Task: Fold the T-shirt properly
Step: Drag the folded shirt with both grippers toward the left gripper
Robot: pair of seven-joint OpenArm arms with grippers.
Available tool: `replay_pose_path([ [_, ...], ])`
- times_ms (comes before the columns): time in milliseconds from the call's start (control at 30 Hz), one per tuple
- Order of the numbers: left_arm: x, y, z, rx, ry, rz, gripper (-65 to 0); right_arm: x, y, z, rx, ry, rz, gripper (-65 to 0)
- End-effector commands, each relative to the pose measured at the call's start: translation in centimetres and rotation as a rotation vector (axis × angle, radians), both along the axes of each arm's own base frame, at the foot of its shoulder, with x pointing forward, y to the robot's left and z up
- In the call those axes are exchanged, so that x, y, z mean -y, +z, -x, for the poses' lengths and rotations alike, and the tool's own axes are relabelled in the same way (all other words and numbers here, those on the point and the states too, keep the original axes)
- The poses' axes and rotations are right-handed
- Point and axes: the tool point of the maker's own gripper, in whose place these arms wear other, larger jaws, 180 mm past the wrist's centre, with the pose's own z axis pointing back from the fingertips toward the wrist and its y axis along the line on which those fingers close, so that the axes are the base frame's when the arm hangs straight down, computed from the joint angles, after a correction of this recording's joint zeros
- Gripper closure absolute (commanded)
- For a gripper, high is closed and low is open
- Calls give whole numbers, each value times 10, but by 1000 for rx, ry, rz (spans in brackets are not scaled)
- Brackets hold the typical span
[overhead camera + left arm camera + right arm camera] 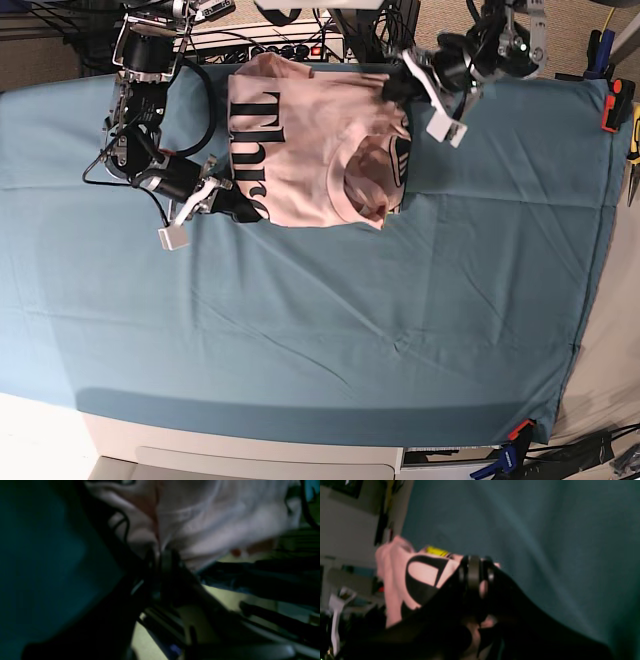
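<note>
The pale pink T-shirt [310, 150] is at the far middle of the table, bunched, with its black lettering facing up. My right gripper [243, 208] is shut on its near left edge. In the right wrist view the gripper [476, 572] pinches pink cloth [395, 580] with black lettering and a yellow patch [436, 551]. My left gripper [392, 85] is shut on the shirt's far right edge. In the left wrist view the gripper [160, 555] clamps a fold of plain pink cloth [212, 517]. Both wrist views are dark and blurred.
The teal table cloth [320, 320] covers the whole table. An orange clamp [610, 105] grips its right edge and another clamp [515, 432] the near right corner. Cables and a power strip [290, 45] lie behind the far edge.
</note>
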Motion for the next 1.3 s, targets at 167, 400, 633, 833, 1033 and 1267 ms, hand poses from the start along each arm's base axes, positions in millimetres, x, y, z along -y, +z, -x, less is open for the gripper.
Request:
replay_pose_path([
  [167, -8, 18, -30, 108, -4, -11, 0, -7, -1, 33, -9, 46, 37, 0],
  [400, -19, 31, -57, 189, -12, -49, 0, -5, 18, 63, 79, 86, 202, 0],
  [633, -37, 49, -87, 283, -32, -108, 0, -16, 30, 93, 114, 90, 247, 0],
  [833, -43, 60, -107, 333, -47, -129, 0, -44, 28, 111, 73, 43, 143, 0],
  [1033, -20, 53, -116, 334, -162, -142, 0, -66, 33, 111, 67, -1, 59, 0],
  [1267, 4, 48, -142, 351, -264, -177, 0, -80, 34, 114, 60, 3, 25, 0],
])
